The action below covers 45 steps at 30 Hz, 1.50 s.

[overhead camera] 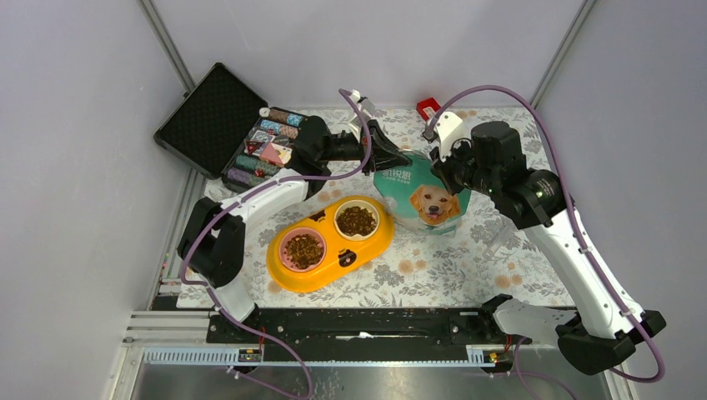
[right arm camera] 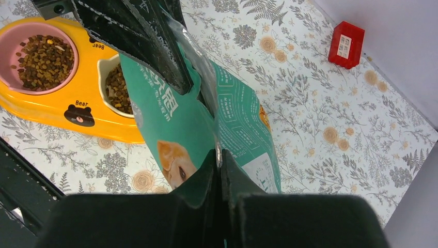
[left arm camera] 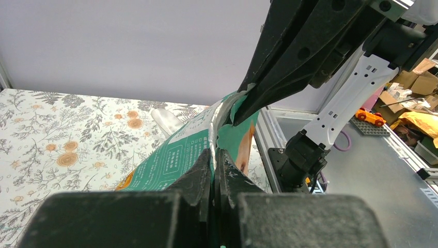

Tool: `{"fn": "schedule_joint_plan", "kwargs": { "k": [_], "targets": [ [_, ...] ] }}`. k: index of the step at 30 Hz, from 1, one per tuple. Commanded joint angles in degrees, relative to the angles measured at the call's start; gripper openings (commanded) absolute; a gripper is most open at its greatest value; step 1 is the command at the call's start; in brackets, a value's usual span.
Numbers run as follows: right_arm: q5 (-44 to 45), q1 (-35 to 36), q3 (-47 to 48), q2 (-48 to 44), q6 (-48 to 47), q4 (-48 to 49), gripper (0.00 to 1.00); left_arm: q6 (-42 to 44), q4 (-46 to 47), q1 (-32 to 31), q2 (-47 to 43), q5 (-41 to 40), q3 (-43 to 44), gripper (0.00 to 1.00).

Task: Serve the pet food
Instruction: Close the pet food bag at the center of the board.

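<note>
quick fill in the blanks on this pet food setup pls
1. The left tool and right tool both pinch the top edge of the teal pouch, which pictures a ____.
2. In the yellow feeder, kibble lies in a white bowl and a ____ bowl.
3. The small box behind the pouch is ____.
Missing words: dog, pink, red.

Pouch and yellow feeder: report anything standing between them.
Nothing visible does. The pouch, pinched at its top by the left gripper and right gripper, stands close beside the yellow feeder, with no object between them.
</note>
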Motion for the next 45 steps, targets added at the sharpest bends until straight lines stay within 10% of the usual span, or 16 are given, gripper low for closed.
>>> {"fn": "schedule_joint_plan", "kwargs": {
  "k": [1,6,9,11,16,18,20,24,26,27,32,36,39,41,45],
  "targets": [
    [6.8,-0.2,0.7,-1.9,-1.6,1.0,0.00,0.7,1.7,-0.1,-3.3,0.5,1.1,0.00],
    [10.2,-0.2,1.5,-1.0,-3.9,-1.3,0.48,1.1,1.3,-0.1,-3.7,0.5,1.0,0.00],
    [11.0,-0.2,0.8,-1.4,-5.3,-2.1,0.38,1.1,1.3,-0.1,-3.9,0.5,1.0,0.00],
    [13.5,-0.2,0.5,-1.5,-5.5,-2.0,0.00,1.0,1.2,-0.1,-3.8,0.7,1.1,0.00],
    [15.3,-0.7,1.0,-2.0,-5.6,-2.1,0.03,1.1,1.2,-0.1,-4.0,0.7,0.9,0.00],
    [14.7,-0.7,1.5,-1.9,-5.7,-3.4,0.60,1.0,1.3,-0.1,-4.0,0.6,0.9,0.00],
    [14.6,-0.7,1.4,-2.0,-5.9,-4.4,0.72,1.0,1.2,-0.1,-4.1,0.7,0.9,0.00],
    [14.7,-2.3,1.3,-1.9,-6.0,-6.1,0.58,1.0,1.1,-0.1,-4.1,0.7,0.9,0.00],
    [13.0,-3.7,1.8,-2.0,-5.4,-6.2,0.06,1.0,1.1,-0.1,-4.1,0.7,0.9,0.00],
    [12.2,-4.2,2.0,-2.1,-4.9,-5.9,0.00,1.0,1.1,-0.1,-4.1,0.7,1.0,0.00],
    [11.5,-4.7,1.2,-3.2,-3.7,-3.6,0.00,0.1,1.9,-0.1,-3.8,0.6,1.3,0.00],
    [12.5,-5.4,1.8,-3.0,-3.0,-4.6,0.48,0.0,1.9,-0.1,-3.8,0.6,1.3,0.00],
    [12.1,-6.6,2.0,-3.8,-2.4,-4.5,0.36,0.3,1.6,-0.1,-4.0,0.6,1.1,0.00],
    [12.2,-7.5,2.2,-4.0,-2.0,-4.6,0.04,0.5,1.4,-0.1,-4.1,0.6,1.2,0.00],
    [11.3,-7.9,2.0,-5.1,-1.9,-4.7,0.00,0.7,1.4,-0.1,-3.9,0.4,1.3,0.00]
  ]
}}
